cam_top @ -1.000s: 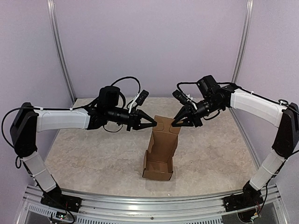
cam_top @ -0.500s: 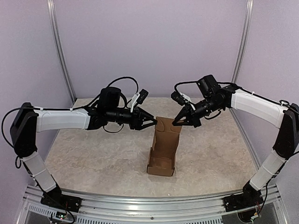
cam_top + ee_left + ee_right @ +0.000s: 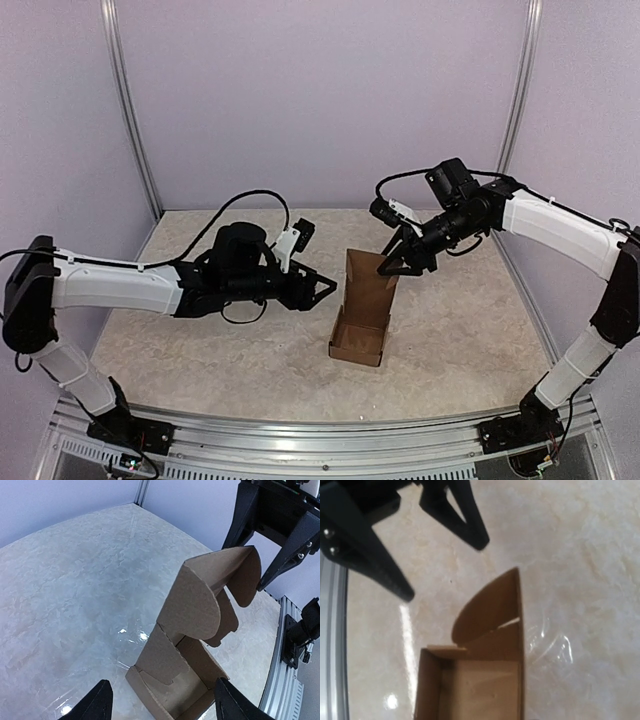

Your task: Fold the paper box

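The paper box is brown cardboard and stands on the table with its tray open toward me. Its tall lid flap rises at the back, with rounded tabs at the top. My left gripper hangs low just left of the box, open and holding nothing. In the left wrist view the box sits beyond the open left gripper. My right gripper is at the flap's top right corner. Its jaws are open, one on each side of the rounded tab. The right wrist view looks down into the box; its own fingers are out of frame.
The table is beige and marbled, enclosed by lilac walls with metal posts. An aluminium rail runs along the near edge, with both arm bases on it. A thin clear film patch lies on the table beside the box.
Both grippers opened and let go of the lid flap's top. The box settled upright, a little further right. The left arm dropped lower and drew back from the box.
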You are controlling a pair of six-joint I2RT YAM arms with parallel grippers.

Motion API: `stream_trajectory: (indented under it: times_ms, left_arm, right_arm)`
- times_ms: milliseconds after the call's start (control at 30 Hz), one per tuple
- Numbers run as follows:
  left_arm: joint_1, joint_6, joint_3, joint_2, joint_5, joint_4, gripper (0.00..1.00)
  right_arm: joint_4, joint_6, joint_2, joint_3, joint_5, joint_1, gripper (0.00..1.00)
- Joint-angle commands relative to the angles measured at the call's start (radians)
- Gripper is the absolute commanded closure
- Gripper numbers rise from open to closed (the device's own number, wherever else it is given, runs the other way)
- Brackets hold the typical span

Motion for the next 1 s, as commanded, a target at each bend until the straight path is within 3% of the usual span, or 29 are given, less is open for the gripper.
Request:
stream_trajectory:
  times_ms: [0,100,300,500,633,800,967]
  left_arm:
    - [-0.042,-0.049,-0.019,-0.008,-0.149,0.032,0.32]
    - [-0.078,-0.060,-0.030,0.013,-0.195,0.075,0.31]
    - [-0.163,-0.067,-0.033,0.090,-0.324,0.100,0.32]
    - [-0.248,-0.085,-0.070,0.060,-0.417,0.053,0.31]
    - [-0.297,-0.074,-0.050,-0.048,-0.515,-0.115,0.30]
    - [-0.269,0.076,0.071,-0.183,-0.571,-0.231,0.17]
    - [-0.101,0.087,0.308,-0.123,-0.416,-0.418,0.15]
  right_arm:
    - [-0.042,-0.001,-0.025,0.004,0.077,0.010,0.61]
    - [-0.036,0.024,-0.014,0.022,0.096,0.011,0.67]
    - [-0.025,0.048,-0.057,0.025,0.184,0.048,0.68]
    - [-0.055,0.006,-0.110,-0.045,0.145,0.090,0.59]
    - [-0.042,-0.012,-0.170,-0.091,0.193,0.092,0.53]
    - [-0.025,-0.028,-0.264,-0.106,0.259,0.090,0.50]
    - [0.017,0.014,-0.339,-0.135,0.300,0.051,0.40]
